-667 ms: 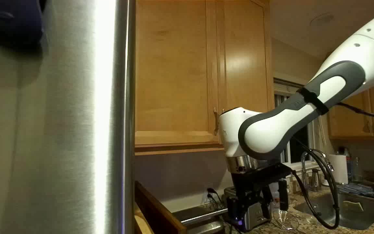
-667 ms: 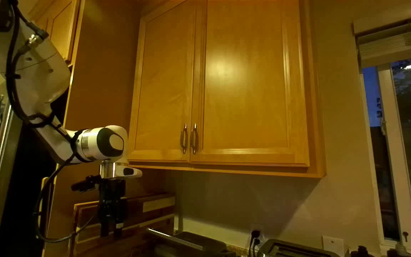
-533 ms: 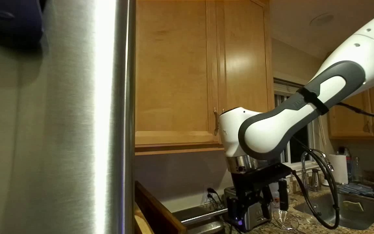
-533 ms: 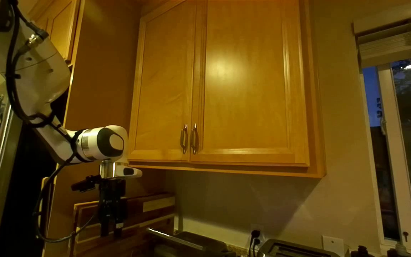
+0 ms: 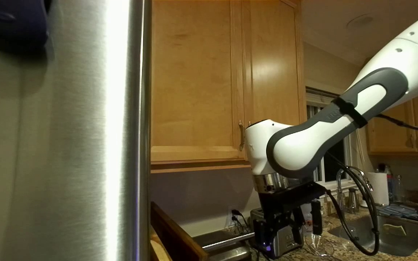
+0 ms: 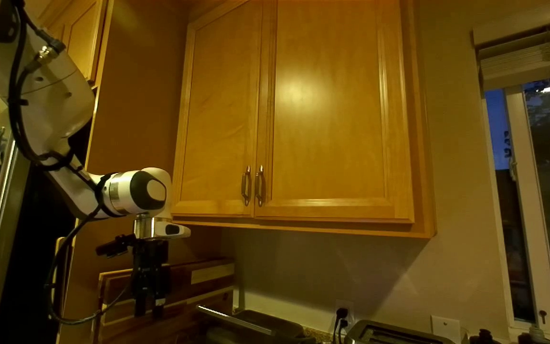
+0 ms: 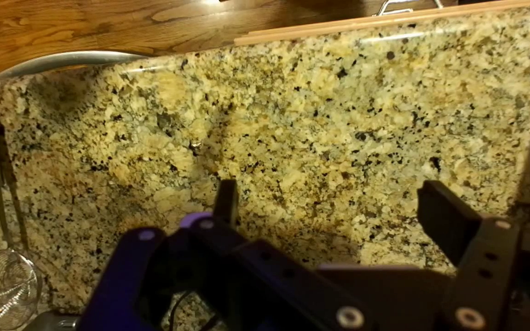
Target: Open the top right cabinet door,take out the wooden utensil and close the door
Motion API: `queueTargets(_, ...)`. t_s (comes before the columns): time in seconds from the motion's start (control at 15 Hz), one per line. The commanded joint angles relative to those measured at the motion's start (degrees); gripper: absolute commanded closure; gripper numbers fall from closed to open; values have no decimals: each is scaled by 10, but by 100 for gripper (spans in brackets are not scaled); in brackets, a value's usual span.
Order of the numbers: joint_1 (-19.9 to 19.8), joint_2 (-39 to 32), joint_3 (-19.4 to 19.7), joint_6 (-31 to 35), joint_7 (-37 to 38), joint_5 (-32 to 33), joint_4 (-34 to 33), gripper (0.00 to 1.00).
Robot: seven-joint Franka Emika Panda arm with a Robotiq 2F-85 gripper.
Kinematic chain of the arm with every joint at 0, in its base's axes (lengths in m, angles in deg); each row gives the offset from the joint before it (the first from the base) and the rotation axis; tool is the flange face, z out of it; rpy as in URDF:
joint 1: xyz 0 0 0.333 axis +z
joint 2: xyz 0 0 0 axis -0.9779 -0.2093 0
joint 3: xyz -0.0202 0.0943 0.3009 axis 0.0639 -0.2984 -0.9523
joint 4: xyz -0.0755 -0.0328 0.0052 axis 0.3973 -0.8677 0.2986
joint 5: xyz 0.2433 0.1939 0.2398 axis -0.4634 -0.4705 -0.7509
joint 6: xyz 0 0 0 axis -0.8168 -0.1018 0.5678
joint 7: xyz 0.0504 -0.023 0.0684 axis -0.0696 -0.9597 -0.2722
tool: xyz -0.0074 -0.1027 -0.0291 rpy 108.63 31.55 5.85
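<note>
At the left of the scene, in an exterior view, stands a steel panel (image 5: 78,152). To its right my gripper (image 7: 327,186) points down, lower than the cabinet (image 6: 422,157) and apart from it; in the wrist view its fingers (image 7: 446,218) are spread wide, granite (image 7: 315,115) shows between the tips, and I have hold of nothing. Next comes the left door (image 6: 220,129), closed, its handle (image 6: 246,186) at the lower right corner. The right door (image 6: 330,138), the task's own, is just beside it, closed too: tall honey-coloured wood, a framed panel with a pale glare on its upper part, and a dark bar handle (image 6: 259,186), upright, at its lower left corner. My arm (image 5: 299,148) covers most of that bar in an exterior view, so I do not see it whole in both. Grey trim (image 5: 397,81) on the arm bears lettering (image 5: 334,115), too faint for me to read surely. Farther right are the window (image 6: 549,200), seen in both exterior views, and the sink (image 5: 399,235) and a paper roll (image 5: 378,190), in an exterior view alone. Only the wrist view gives me the wood floor (image 7: 108,27) beyond the granite's near edge and, almost full length, a wire strainer (image 7: 5,287) lying on the stone.
</note>
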Motion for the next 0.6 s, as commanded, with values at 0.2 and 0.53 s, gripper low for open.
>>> queueTargets(0.2,8,36,49,69,-5,13,23,0)
queueTargets(0.53,-16,82,79,132,-4,78,35,0)
